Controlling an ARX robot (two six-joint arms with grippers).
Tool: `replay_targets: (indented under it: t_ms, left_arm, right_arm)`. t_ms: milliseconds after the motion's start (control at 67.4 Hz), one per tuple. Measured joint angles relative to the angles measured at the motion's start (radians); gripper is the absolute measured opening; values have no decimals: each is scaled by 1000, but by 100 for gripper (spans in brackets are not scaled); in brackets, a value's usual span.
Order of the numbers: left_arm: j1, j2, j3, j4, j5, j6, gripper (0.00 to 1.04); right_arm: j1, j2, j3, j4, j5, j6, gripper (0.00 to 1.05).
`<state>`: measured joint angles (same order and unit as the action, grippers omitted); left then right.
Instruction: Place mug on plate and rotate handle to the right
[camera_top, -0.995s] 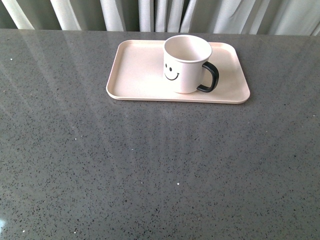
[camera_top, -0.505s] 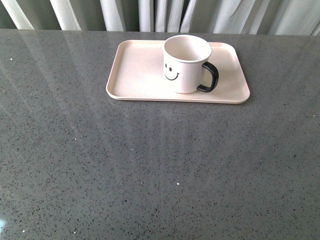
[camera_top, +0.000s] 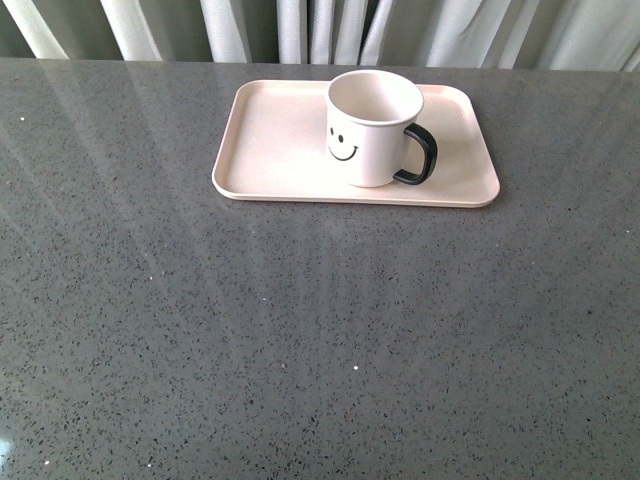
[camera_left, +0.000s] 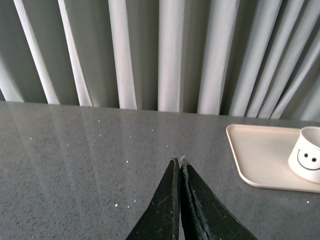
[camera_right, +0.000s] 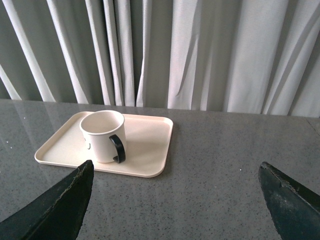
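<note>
The mug (camera_top: 368, 135) stands upright on the plate (camera_top: 275, 145), right of the plate's middle and nearer its front rim than its back one, with its base wholly inside the rim. The smiley print faces the robot, and the handle (camera_top: 424, 155) points toward the plate's right end, angled slightly forward. Judged from this, both halves of the task look done, so the step in hand is most likely the close of the job with the arms clear. Neither arm shows in the front view. In the left wrist view the left pincer (camera_left: 179, 162) is closed, its two fingers pressed together on nothing, over the grey surface (camera_top: 300, 330) well to the left of the plate. In the right wrist view the right pincer (camera_right: 175, 167) is spread wide and empty, well apart from the plate on its right, near side. The next move calls for little: at most a small twist of the mug if the handle should point squarely right, made without dragging the mug against the plate's rim.
</note>
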<state>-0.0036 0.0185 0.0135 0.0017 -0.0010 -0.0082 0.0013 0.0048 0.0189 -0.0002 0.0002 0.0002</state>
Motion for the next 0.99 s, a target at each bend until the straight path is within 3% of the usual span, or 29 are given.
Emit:
replay_targets:
  t_ms: [119,653,683,742,772,891,995]
  left_arm:
    - [1,-2,0,-2,1,-1,3]
    - [1,-2,0,-2,1,1,97]
    - [1,-2,0,-2,1,2,97]
    - [1,-2,0,-2,1,2,95]
    - [1,-2,0,-2,2,2,95]
    - [1,-2,0,-2,1,2,95]
    - [1,-2,0,-2,1,2,95]
  right_arm:
    - [0,0,0,0,0,0,96]
    - [0,0,0,0,0,0,96]
    - [-5,13,6,-17,-19,-4,96]
    - [-66,236,145,-297,-212,-87,96]
    - [-85,396,209,-328,-268,-118,96]
    - [-101,980,459,-48,-289,-150,96]
    - [-71,1295,638,31,-261,-140,96]
